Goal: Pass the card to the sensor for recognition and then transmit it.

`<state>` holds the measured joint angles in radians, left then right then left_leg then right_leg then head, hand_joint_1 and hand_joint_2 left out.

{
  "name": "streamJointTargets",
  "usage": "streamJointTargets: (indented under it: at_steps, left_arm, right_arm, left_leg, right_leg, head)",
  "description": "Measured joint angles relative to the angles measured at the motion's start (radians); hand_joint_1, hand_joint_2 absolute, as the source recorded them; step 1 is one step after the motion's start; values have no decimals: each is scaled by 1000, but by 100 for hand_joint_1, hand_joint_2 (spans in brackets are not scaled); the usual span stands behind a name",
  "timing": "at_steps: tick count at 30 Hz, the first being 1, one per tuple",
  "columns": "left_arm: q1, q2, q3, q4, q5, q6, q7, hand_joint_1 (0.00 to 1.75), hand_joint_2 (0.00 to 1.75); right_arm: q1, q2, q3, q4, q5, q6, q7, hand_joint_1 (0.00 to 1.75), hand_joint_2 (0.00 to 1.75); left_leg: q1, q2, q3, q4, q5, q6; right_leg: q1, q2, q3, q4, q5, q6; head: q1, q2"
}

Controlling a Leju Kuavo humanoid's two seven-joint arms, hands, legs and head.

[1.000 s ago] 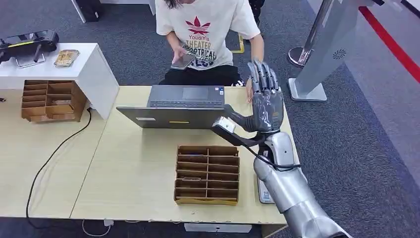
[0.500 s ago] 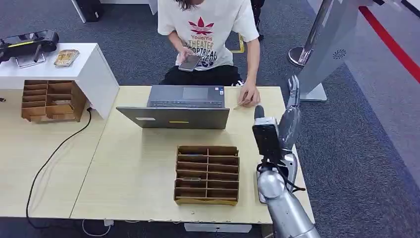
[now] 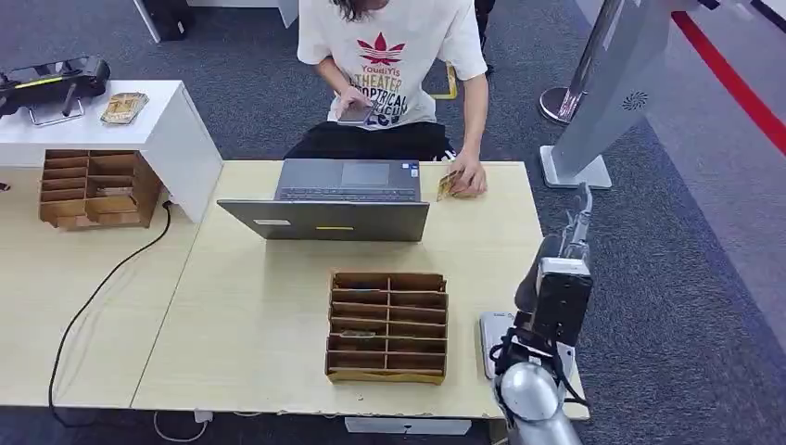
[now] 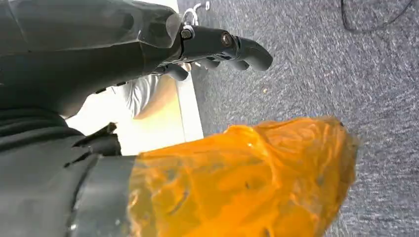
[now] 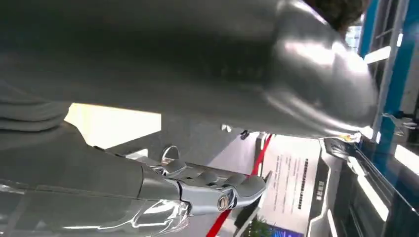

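Note:
Beside the laptop at the table's far edge, a person's hand (image 3: 466, 176) rests on a few tan cards (image 3: 447, 186). A flat white sensor (image 3: 489, 332) lies at the table's near right, partly hidden by my right arm. My right hand (image 3: 571, 243) stands edge-on above the table's right edge, beyond the sensor, fingers straight and pointing away, holding nothing. The right wrist view shows those fingers (image 5: 217, 193) stretched out and bare. My left hand (image 4: 217, 45) hangs over grey carpet beside a table edge, its dark fingers extended with nothing in them.
A cardboard slot organizer (image 3: 387, 326) stands mid-table left of the sensor. A grey laptop (image 3: 338, 198) lies open toward the seated person (image 3: 389, 65), who holds a phone. A second organizer (image 3: 93, 188) and a white cabinet (image 3: 139, 130) are at left; a grey kiosk base (image 3: 576, 167) at right.
My right hand has turned from palm-flat to edge-on and swung right and nearer, off toward the table's right edge. The person's hand now rests on cards beside the laptop.

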<state>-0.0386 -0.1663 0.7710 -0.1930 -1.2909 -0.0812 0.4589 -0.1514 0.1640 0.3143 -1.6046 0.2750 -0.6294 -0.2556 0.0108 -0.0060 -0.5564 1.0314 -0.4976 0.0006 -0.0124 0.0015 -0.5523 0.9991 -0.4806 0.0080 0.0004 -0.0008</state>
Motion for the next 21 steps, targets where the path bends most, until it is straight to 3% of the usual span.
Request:
streamJointTargets:
  at_steps: [5, 7, 9, 14, 15, 21]
  left_arm:
    - [1, -5, 15, 0, 5, 3, 1, 0, 0]
    - [1, -6, 19, 0, 4, 4, 1, 0, 0]
    - [1, -6, 26, 0, 8, 5, 1, 0, 0]
    - [1, -7, 38, 0, 10, 7, 1, 0, 0]
    - [1, -7, 39, 0, 10, 7, 1, 0, 0]
    - [1, -7, 47, 0, 8, 7, 1, 0, 0]
  right_arm:
    - [72, -8, 0, -101, -72, 21, -59, 0, 0]
    - [97, -11, 1, -133, -98, 45, -53, 0, 0]
    - [114, -32, 9, -148, -93, 102, -12, 0, 0]
    - [153, -93, 39, -156, -131, 261, -29, 0, 0]
    - [160, -101, 46, -156, -126, 273, -31, 0, 175]
    - [179, -131, 83, -156, -25, 271, -28, 0, 175]
  left_leg:
    - [0, 0, 0, 0, 0, 0]
    - [0, 0, 0, 0, 0, 0]
    - [0, 0, 0, 0, 0, 0]
    - [0, 0, -1, 0, 0, 0]
    - [0, 0, -1, 0, 0, 0]
    - [0, 0, -1, 0, 0, 0]
  right_leg:
    - [0, 0, 0, 0, 0, 0]
    - [0, 0, 0, 0, 0, 0]
    - [0, 0, 0, 0, 0, 0]
    - [0, 0, 0, 0, 0, 0]
    - [0, 0, 0, 0, 0, 0]
    - [0, 0, 0, 0, 0, 0]
  head:
    - [0, 0]
    - [0, 0]
    - [0, 0]
    - [0, 0]
    - [0, 0]
    - [0, 0]
